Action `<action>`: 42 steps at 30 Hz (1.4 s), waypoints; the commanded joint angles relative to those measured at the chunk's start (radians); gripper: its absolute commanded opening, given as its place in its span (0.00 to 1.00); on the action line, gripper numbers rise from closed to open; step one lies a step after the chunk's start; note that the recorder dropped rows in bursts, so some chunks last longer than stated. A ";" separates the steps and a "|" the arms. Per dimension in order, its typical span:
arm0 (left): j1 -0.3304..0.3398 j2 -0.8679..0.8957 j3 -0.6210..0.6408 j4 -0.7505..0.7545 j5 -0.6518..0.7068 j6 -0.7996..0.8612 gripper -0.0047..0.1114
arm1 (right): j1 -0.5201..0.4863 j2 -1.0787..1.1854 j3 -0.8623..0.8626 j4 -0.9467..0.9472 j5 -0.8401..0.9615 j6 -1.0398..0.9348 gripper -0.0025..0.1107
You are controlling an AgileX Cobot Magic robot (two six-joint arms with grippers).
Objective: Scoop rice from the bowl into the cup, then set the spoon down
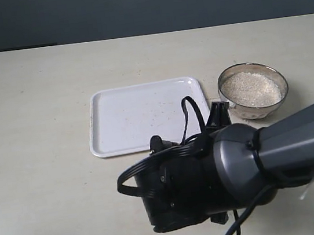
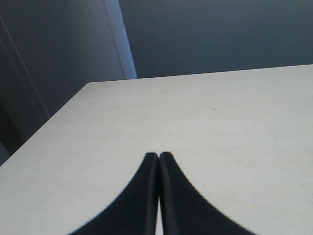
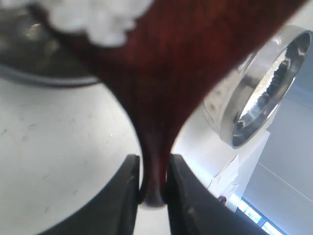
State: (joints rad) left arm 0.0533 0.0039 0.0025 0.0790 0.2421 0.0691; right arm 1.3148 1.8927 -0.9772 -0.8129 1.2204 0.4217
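Note:
My right gripper (image 3: 154,161) is shut on the thin handle of the dark red-brown spoon (image 3: 166,73). A blurred white clump of rice (image 3: 98,14) lies on the spoon's wide end. Beside the spoon stands the shiny steel bowl (image 3: 259,93), with white rice inside. In the exterior view the metal bowl (image 1: 280,79), filled with rice (image 1: 251,88), sits at the right, and the right gripper (image 1: 221,114) is just left of it. The arm hides the cup and the spoon there. My left gripper (image 2: 159,155) is shut on nothing, over bare table.
A white tray (image 1: 116,117) lies left of the bowl. The right arm's dark wrist and cables (image 1: 185,189) block the near middle of the exterior view. A blurred grey metal shape (image 3: 34,58) lies close behind the spoon. The table's edge (image 2: 49,120) runs near the left gripper.

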 commanded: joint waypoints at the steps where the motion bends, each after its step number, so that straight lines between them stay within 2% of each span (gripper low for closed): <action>1: -0.007 -0.004 -0.003 0.002 -0.003 -0.005 0.04 | 0.002 0.002 0.006 -0.037 0.001 0.034 0.02; 13: -0.007 -0.004 -0.003 0.002 -0.003 -0.005 0.04 | 0.020 0.002 0.027 -0.122 0.001 0.137 0.02; 42: -0.007 -0.004 -0.003 0.002 -0.003 -0.005 0.04 | 0.053 0.002 0.064 -0.191 -0.028 0.362 0.02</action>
State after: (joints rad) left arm 0.0533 0.0039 0.0025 0.0790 0.2421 0.0691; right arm 1.3660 1.8927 -0.9182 -0.9899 1.1931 0.7638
